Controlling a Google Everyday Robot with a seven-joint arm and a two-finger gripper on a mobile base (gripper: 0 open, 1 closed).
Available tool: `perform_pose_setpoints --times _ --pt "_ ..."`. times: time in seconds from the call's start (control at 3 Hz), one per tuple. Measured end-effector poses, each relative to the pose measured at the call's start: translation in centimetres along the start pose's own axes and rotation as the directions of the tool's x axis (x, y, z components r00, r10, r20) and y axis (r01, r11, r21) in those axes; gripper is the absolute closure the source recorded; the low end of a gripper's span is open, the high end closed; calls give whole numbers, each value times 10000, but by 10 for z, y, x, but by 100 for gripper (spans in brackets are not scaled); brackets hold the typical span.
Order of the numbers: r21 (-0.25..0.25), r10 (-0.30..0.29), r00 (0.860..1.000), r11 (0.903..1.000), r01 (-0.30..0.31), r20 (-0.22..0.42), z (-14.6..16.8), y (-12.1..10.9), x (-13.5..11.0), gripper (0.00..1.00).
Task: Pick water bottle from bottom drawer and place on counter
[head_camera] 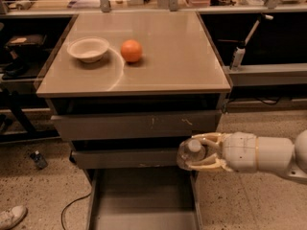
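My gripper (199, 152) reaches in from the right and is shut on the water bottle (188, 153), a clear ribbed bottle with a white cap. It holds the bottle in the air above the right wall of the open bottom drawer (144, 202), in front of the middle drawer's front. The drawer's flat floor is bare where I can see it. The counter (168, 56) is the glossy top of the cabinet, above and behind the gripper.
A white bowl (88, 49) and an orange ball (131, 51) sit on the counter's left half. A white nozzle bottle (238, 56) stands on a shelf at right. A small dark bottle (38, 159) and a shoe (10, 217) lie on the floor at left.
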State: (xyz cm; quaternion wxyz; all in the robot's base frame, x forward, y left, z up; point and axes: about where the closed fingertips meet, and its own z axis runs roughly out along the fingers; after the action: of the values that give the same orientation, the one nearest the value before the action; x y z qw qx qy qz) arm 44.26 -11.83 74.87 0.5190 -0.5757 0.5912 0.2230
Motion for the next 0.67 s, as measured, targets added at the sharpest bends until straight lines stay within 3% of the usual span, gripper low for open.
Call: perform_pose_setpoints --times 0.33,0.67 --pt "244 -515 9987 9984 517 -64 -22 -32 -36 100" --pt "244 -515 9987 9984 517 -64 -22 -32 -36 100"
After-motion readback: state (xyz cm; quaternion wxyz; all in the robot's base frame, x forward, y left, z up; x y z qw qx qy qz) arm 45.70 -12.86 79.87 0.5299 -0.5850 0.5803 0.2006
